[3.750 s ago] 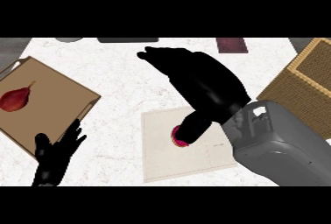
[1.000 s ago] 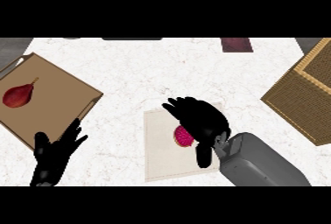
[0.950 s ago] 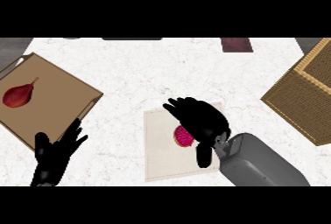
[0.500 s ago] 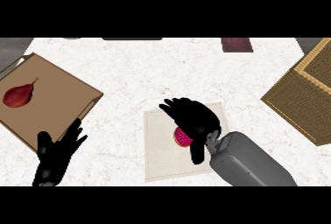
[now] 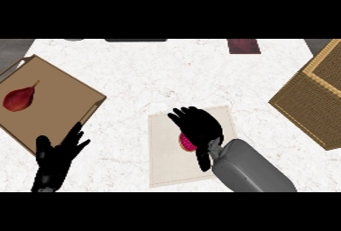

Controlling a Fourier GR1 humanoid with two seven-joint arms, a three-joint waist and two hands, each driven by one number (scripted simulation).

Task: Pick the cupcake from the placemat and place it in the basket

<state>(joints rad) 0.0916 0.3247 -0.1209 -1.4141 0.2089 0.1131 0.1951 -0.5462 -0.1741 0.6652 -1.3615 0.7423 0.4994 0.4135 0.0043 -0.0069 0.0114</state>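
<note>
The small magenta-pink cupcake sits on the pale cream, stitched-edge rectangular cloth placemat, mostly hidden under the black right hand, whose fingers extend over and past its far side while the thumb is apart at its near right side, not yet clasping it. Compared with a second ago, the right hand and grey forearm have slid slightly toward the view's lower edge, the cupcake still on the mat. Around it lie the white marbled surface, the coarse woven tan wicker basket at right, a flat brown square board bearing a glossy red teardrop-shaped fruit at left, and the left hand resting at lower left, fingers straight.
</note>
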